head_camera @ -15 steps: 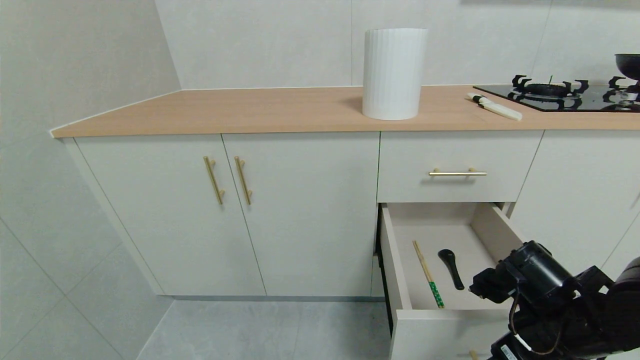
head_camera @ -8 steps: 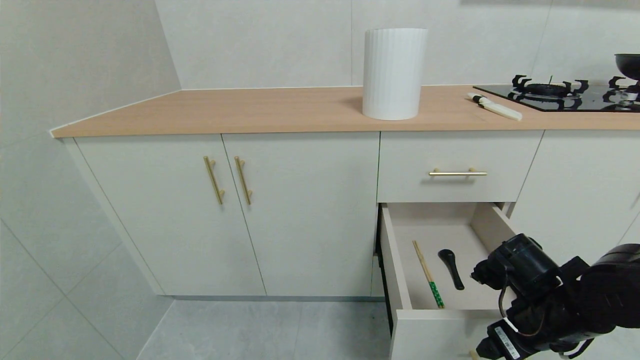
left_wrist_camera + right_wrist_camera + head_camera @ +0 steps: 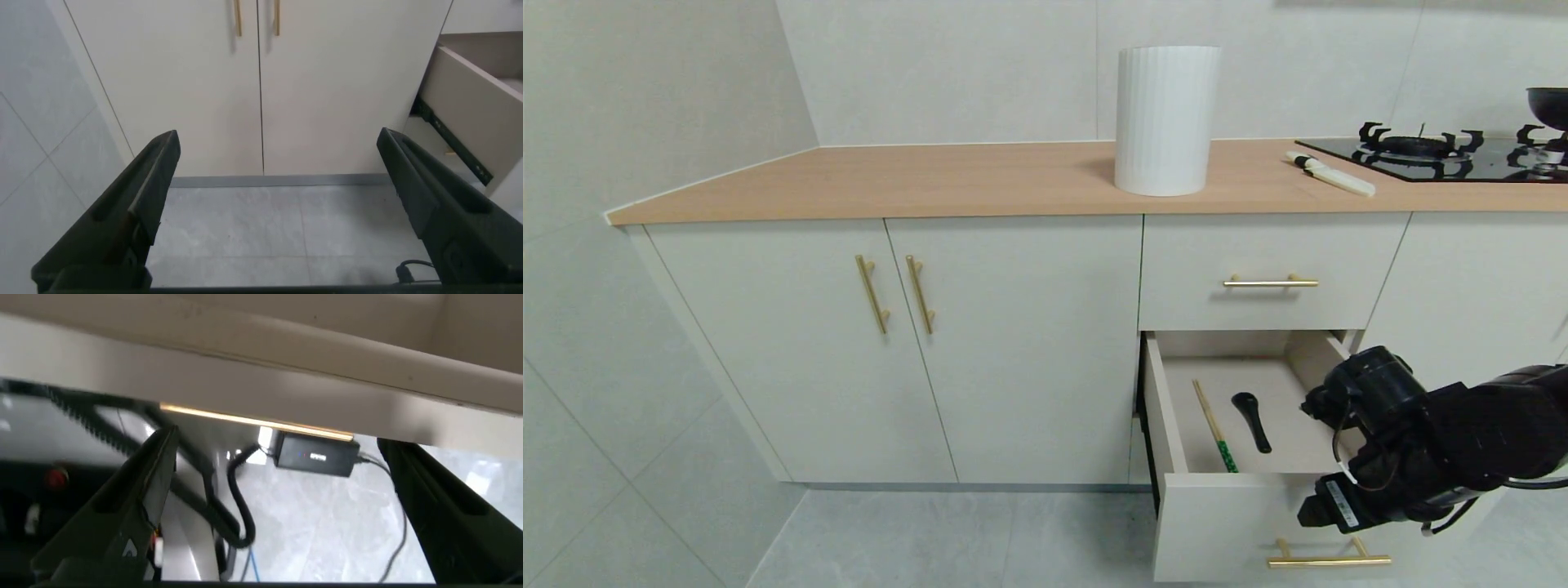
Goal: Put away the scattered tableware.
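The lower drawer (image 3: 1233,523) stands partly open below the counter. Inside lie a pair of wooden chopsticks (image 3: 1213,429) with green ends and a black spoon (image 3: 1252,420), side by side. A white-handled knife (image 3: 1331,174) rests on the wooden counter beside the stove. My right arm (image 3: 1405,441) is at the drawer's right front corner, just above its gold handle (image 3: 1327,560). In the right wrist view my right gripper (image 3: 278,441) is open, close under the drawer front, with the gold handle (image 3: 253,420) below its fingers. My left gripper (image 3: 278,139) is open and empty, low over the floor.
A tall white ribbed cylinder (image 3: 1166,120) stands on the counter (image 3: 890,180). A black gas stove (image 3: 1445,155) sits at the far right. A shut upper drawer (image 3: 1266,273) is above the open one, and two shut cabinet doors (image 3: 894,343) are to the left.
The drawer has slid partway into the cabinet, and its gold handle has come into the head view. My right arm has moved forward with the drawer front.
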Controlling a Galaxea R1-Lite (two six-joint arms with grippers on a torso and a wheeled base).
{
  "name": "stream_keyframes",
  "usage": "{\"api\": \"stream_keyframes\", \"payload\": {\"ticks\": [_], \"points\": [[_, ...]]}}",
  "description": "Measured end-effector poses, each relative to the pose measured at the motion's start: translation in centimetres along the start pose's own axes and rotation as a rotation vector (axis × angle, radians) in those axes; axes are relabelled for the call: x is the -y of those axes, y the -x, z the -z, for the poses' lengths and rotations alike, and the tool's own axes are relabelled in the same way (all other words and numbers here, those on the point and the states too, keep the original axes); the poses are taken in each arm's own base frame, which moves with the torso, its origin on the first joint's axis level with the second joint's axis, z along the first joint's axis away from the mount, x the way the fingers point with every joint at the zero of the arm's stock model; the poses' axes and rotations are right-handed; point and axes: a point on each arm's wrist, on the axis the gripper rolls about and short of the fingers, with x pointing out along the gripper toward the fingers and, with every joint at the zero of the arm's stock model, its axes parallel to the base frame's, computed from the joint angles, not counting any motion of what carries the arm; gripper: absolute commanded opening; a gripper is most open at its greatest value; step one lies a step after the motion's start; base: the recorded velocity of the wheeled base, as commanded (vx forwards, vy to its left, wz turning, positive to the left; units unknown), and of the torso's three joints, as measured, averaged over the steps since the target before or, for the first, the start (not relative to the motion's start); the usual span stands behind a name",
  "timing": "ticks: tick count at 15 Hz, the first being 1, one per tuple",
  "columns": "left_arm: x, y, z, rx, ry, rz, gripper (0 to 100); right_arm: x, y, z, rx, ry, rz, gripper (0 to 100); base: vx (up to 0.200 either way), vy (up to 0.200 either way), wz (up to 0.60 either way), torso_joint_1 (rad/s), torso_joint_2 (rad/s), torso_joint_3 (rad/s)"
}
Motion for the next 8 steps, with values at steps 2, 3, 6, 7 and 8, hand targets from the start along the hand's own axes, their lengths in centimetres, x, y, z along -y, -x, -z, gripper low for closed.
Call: {"api": "stream_keyframes", "payload": {"ticks": [2,3,6,7,8], "points": [[0.0,0.0,0.0,0.0,0.0,0.0,100,0.2,-0.5,-1.3,0.026,-0.02,0.004,100,0.0,0.0,0.0,0.0,0.0,0.0],[0.0,0.0,0.0,0.0,0.0,0.0,100,0.2,-0.8,-2.0,0.041,-0.026,0.005,100,0.0,0.0,0.0,0.0,0.0,0.0],[0.0,0.0,0.0,0.0,0.0,-0.001,100,0.2,-1.9,-4.0,0.094,-0.046,0.007,100,0.0,0.0,0.0,0.0,0.0,0.0],[0.0,0.0,0.0,0.0,0.0,-0.001,100,0.2,-2.2,-4.6,0.123,-0.053,0.005,100,0.0,0.0,0.0,0.0,0.0,0.0],[0.0,0.0,0.0,0.0,0.0,0.0,100,0.1,-2.6,-5.2,0.159,-0.06,0.002,100,0.0,0.0,0.0,0.0,0.0,0.0]]}}
